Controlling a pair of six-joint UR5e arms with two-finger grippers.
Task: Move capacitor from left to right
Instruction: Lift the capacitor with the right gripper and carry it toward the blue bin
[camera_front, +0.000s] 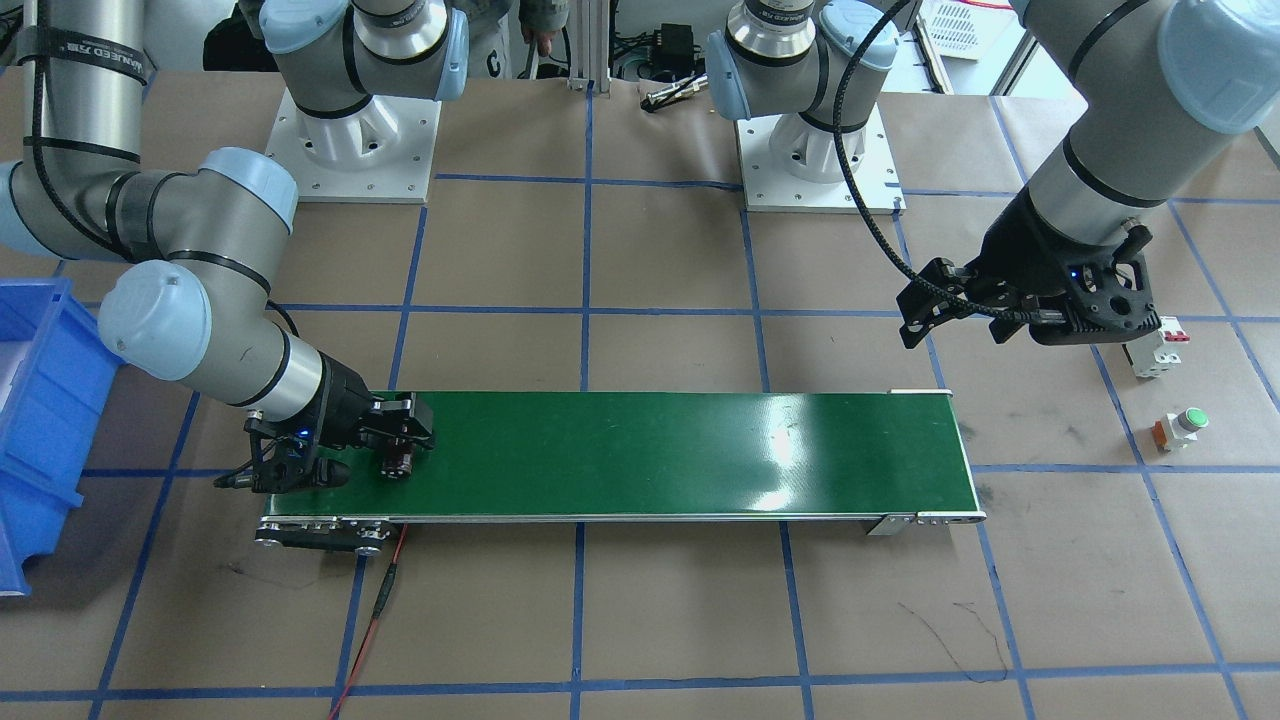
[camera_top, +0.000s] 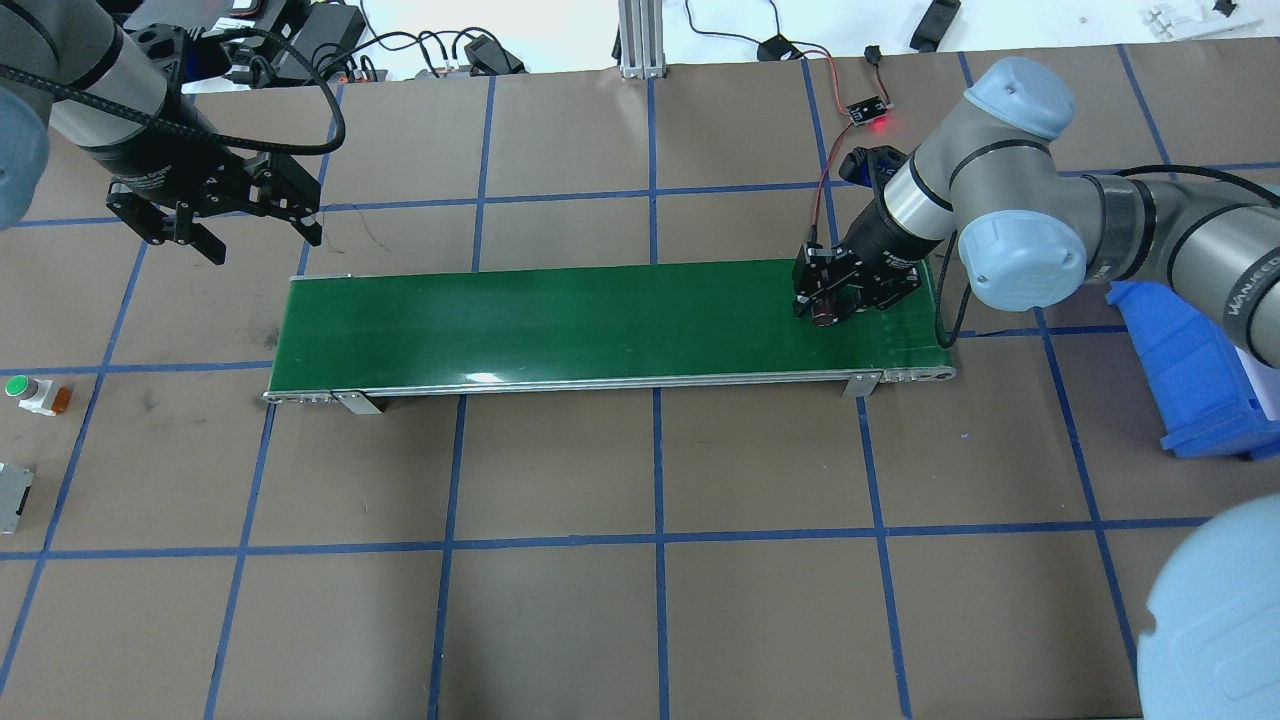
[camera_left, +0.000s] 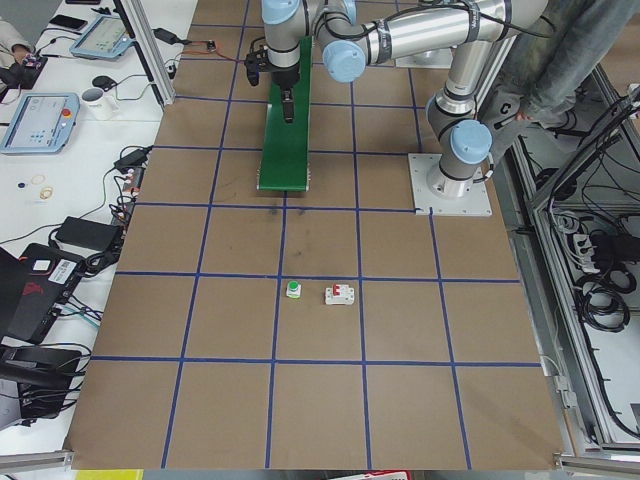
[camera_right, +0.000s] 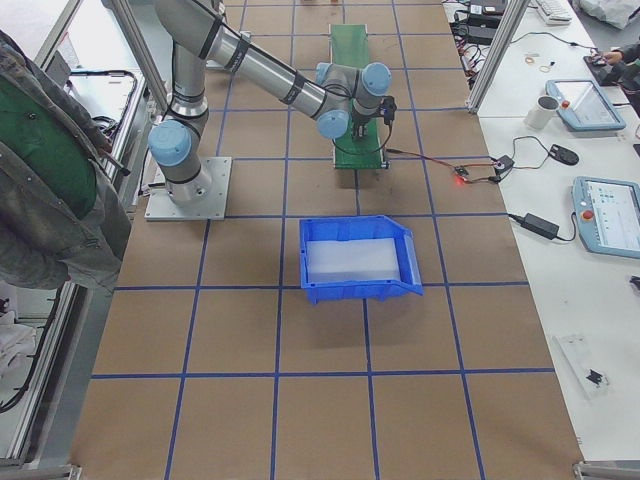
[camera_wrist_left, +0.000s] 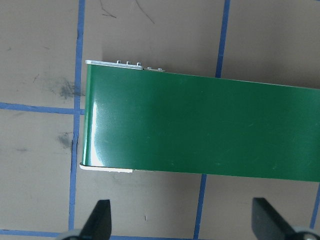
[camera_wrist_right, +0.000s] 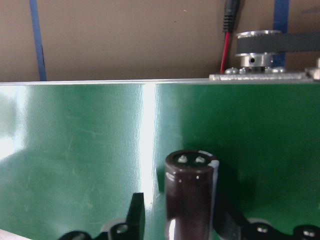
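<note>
On glossy green belt (camera_wrist_right: 75, 150), stubby dark capacitor (camera_wrist_right: 191, 200).

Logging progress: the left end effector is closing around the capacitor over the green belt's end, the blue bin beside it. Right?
Wrong arm. The right end effector is closing around the capacitor over the green belt, near the blue bin, per the overhead exterior view; the left end effector is empty.

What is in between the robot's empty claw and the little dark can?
Only the long green conveyor belt, bare along that stretch, separates the open left gripper from the dark brown cylindrical capacitor at the right gripper; the overhead view shows it.
</note>
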